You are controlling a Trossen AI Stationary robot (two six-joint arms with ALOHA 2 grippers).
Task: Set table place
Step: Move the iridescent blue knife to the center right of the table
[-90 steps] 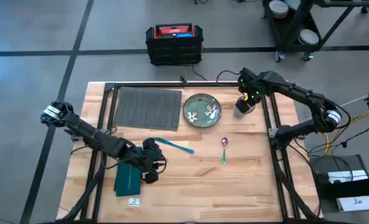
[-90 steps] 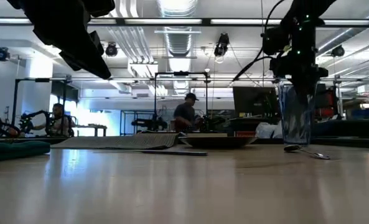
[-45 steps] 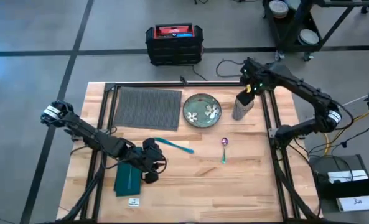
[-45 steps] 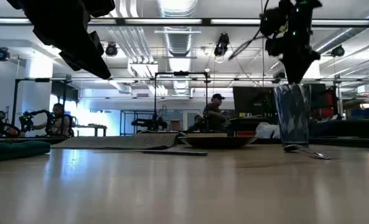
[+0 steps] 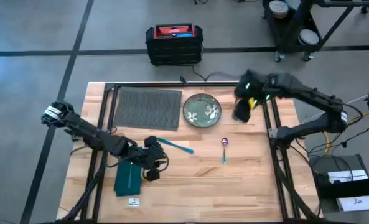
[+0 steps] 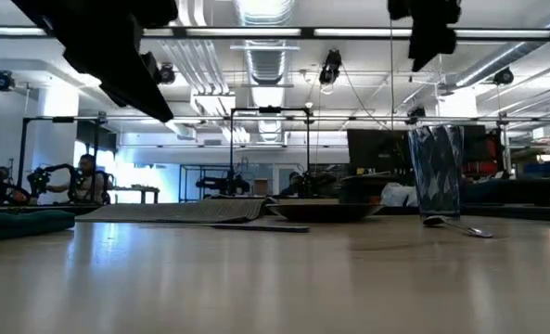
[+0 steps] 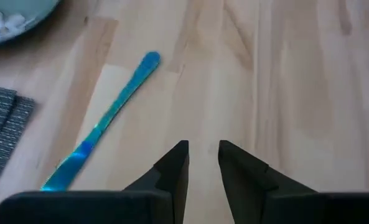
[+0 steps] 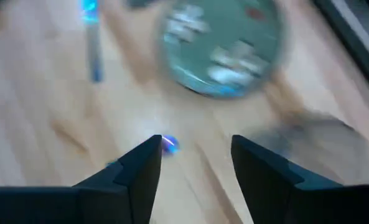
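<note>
On the light-wood table (image 5: 246,180), a dark grey ribbed placemat (image 5: 148,107) lies flat at the far left. Right of it lies a green flowered plate (image 5: 201,110), then a clear glass (image 5: 240,112) standing upright on its base. My right gripper (image 5: 246,93) hangs open above the glass (image 6: 437,172) and is clear of it. My left gripper (image 5: 154,163) hovers near the front with a narrow gap between its fingers (image 7: 178,162). It is beside a blue utensil (image 7: 109,118) and a dark green napkin (image 5: 127,179).
A spoon (image 5: 223,149) with a purple bowl lies on the wood in front of the plate. A small white tag (image 5: 134,201) sits by the near edge. A black and red case (image 5: 174,43) stands on the floor beyond the table. People move in the room behind.
My right gripper has let go of the glass and risen straight up from it. The glass stays upright on the table to the right of the plate.
</note>
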